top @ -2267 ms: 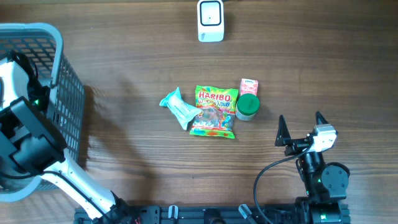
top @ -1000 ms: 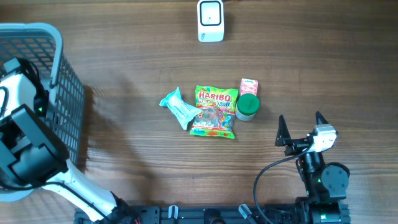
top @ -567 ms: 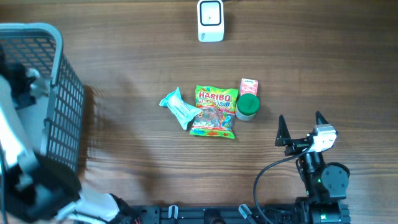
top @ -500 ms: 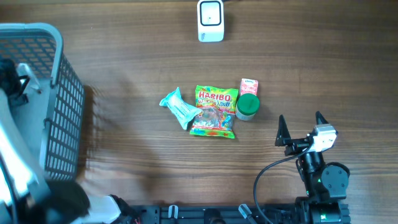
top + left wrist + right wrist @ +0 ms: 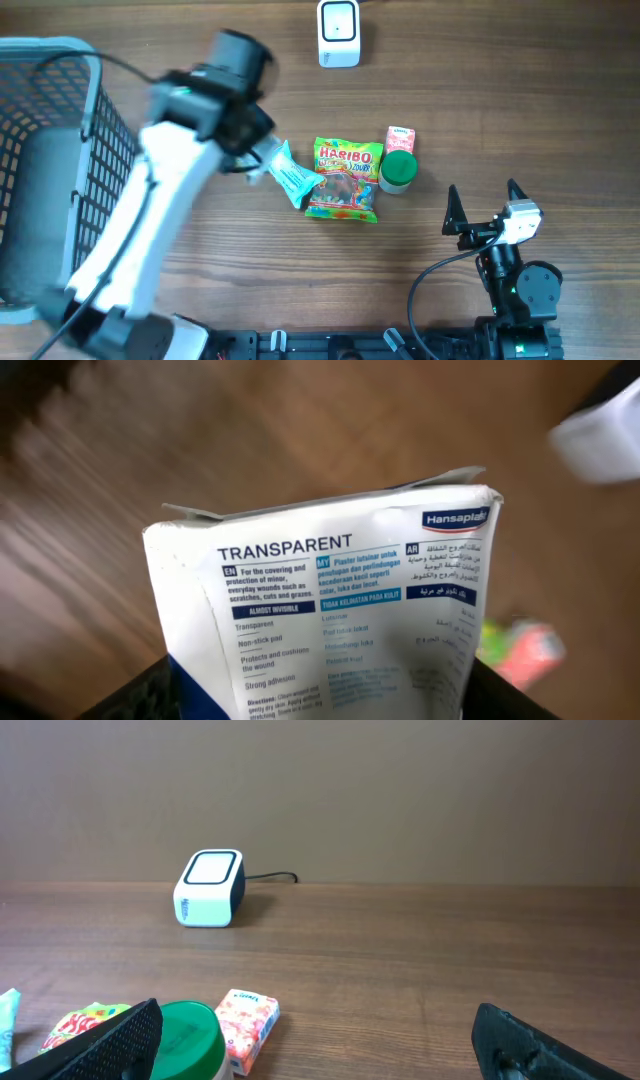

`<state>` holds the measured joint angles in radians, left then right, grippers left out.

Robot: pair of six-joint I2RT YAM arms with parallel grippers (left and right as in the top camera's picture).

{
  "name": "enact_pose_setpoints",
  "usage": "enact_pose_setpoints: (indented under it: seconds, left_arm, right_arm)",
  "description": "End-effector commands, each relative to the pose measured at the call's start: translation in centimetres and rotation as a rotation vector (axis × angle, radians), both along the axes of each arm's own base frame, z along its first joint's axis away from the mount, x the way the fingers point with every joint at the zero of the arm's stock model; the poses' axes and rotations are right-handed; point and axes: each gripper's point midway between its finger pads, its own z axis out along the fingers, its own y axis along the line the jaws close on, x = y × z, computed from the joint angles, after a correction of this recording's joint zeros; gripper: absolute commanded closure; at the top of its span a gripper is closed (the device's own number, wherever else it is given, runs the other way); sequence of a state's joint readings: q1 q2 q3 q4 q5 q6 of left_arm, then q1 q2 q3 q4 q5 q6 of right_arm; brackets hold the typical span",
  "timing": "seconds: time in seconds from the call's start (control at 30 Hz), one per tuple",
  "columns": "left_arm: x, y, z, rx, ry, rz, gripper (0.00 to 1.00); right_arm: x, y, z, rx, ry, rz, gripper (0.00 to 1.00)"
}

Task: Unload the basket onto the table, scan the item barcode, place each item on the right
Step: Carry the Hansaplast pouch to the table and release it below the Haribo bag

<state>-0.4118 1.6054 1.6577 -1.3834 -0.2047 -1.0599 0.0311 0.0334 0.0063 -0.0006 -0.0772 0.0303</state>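
Observation:
In the left wrist view a white and blue Hansaplast plaster box [image 5: 330,600] fills the frame, printed side towards the camera, with my left gripper [image 5: 325,705] shut on its lower part. No barcode shows on that face. From overhead the left arm is blurred, and its gripper [image 5: 252,145] hangs over the table left of the loose items. The white scanner [image 5: 339,33] stands at the far edge, also seen from the right wrist [image 5: 209,887]. My right gripper [image 5: 485,210] rests open at the front right, holding nothing.
A grey basket [image 5: 60,60] stands at the left edge. Mid-table lie a teal packet [image 5: 290,172], a Haribo bag [image 5: 345,180], a green-lidded jar [image 5: 398,172] and a pink tissue pack [image 5: 401,138].
My left arm has swung out of the basket and rightwards over the table, carrying the plaster box. The right arm has not moved.

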Motion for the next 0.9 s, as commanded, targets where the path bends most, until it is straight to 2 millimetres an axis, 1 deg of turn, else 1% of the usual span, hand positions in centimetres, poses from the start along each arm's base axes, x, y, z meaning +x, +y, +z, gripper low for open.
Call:
enact_pose_setpoints:
  seconds: [0.0, 0.07, 0.1, 0.13, 0.17, 0.2, 0.23, 0.27, 0.3, 0.33, 0.37, 0.4, 0.47, 0.5, 0.53, 0.57, 0.6, 0.63, 0.67, 0.7, 0.73, 0.8, 0.87]
  left_arm:
    - [-2.3, -0.6, -6.5, 0.175, 0.139, 0.011, 0.36]
    - [-4.6, -2.3, -11.7, 0.146, 0.224, 0.003, 0.36]
    - [-5.7, -2.7, -13.5, 0.132, 0.25, 0.005, 0.36]
    - [-7.2, -2.5, -15.8, 0.136, 0.271, 0.047, 0.33]
    - [-8.1, -2.3, -17.6, 0.135, 0.271, 0.082, 0.31]
    - [-8.6, -2.4, -18.7, 0.119, 0.269, 0.097, 0.29]
    - [-8.8, -3.0, -19.8, 0.076, 0.267, 0.098, 0.29]
    - [-8.5, -4.0, -20.4, 0.022, 0.255, 0.094, 0.29]
    - [-7.9, -4.6, -20.5, -0.008, 0.234, 0.09, 0.23]
    - [-6.8, -5.4, -20.1, -0.042, 0.191, 0.087, 0.12]
    - [-5.8, -5.9, -19.3, -0.062, 0.16, 0.089, 0.04]
    - [-4.4, -6.3, -17.8, -0.077, 0.112, 0.093, 0.0]
    - [-0.8, -6.1, -12.9, -0.057, -0.042, 0.109, 0.0]
    - [1.0, -5.8, -9.3, -0.037, -0.137, 0.106, 0.0]
    - [2.9, -5.5, -4.6, -0.016, -0.248, 0.074, 0.0]
    - [4.1, -5.2, -0.8, -0.003, -0.332, 0.045, 0.0]
    - [5.1, -4.6, 3.5, 0.028, -0.428, 0.011, 0.0]
    - [5.9, -3.6, 8.5, 0.077, -0.55, -0.011, 0.0]
    - [6.0, -2.1, 12.2, 0.143, -0.643, 0.0, 0.0]
    - [5.7, -0.3, 15.4, 0.22, -0.722, 0.032, 0.0]
    - [4.8, 2.1, 18.9, 0.309, -0.805, 0.09, 0.0]
    - [2.5, 4.9, 23.6, 0.396, -0.898, 0.137, 0.0]
    - [-0.7, 7.6, 29.8, 0.439, -1.05, 0.151, 0.0]
  right_arm:
    - [0.0, -0.2, 0.1, 0.014, -0.003, -0.01, 0.0]
    - [0.0, -0.2, 0.1, 0.014, -0.003, -0.01, 0.0]
    - [0.0, -0.2, 0.1, 0.014, -0.003, -0.01, 0.0]
    - [0.0, -0.2, 0.1, 0.015, -0.003, -0.01, 0.0]
    - [0.0, -0.2, 0.1, 0.014, -0.004, -0.01, 0.0]
    - [0.0, -0.2, 0.1, 0.014, -0.003, -0.01, 0.0]
    - [0.0, -0.2, 0.1, 0.015, -0.003, -0.01, 0.0]
    - [0.0, -0.2, 0.1, 0.014, -0.003, -0.01, 0.0]
    - [0.0, -0.2, 0.1, 0.014, -0.003, -0.01, 0.0]
    - [0.0, -0.2, 0.1, 0.014, -0.003, -0.01, 0.0]
    - [0.0, -0.2, 0.1, 0.014, -0.003, -0.01, 0.0]
    - [0.0, -0.2, 0.1, 0.015, -0.003, -0.01, 0.0]
    - [0.0, -0.2, 0.1, 0.014, -0.003, -0.01, 0.0]
    - [0.0, -0.2, 0.1, 0.014, -0.003, -0.01, 0.0]
    - [0.0, -0.2, 0.1, 0.014, -0.003, -0.01, 0.0]
    - [0.0, -0.2, 0.1, 0.014, -0.003, -0.01, 0.0]
    - [0.0, -0.2, 0.1, 0.015, -0.003, -0.01, 0.0]
    - [0.0, -0.2, 0.1, 0.014, -0.003, -0.01, 0.0]
    - [0.0, -0.2, 0.1, 0.015, -0.003, -0.01, 0.0]
    - [0.0, -0.2, 0.1, 0.015, -0.003, -0.01, 0.0]
    - [0.0, -0.2, 0.1, 0.015, -0.003, -0.01, 0.0]
    - [0.0, -0.2, 0.1, 0.014, -0.003, -0.01, 0.0]
    - [0.0, -0.2, 0.1, 0.015, -0.003, -0.01, 0.0]
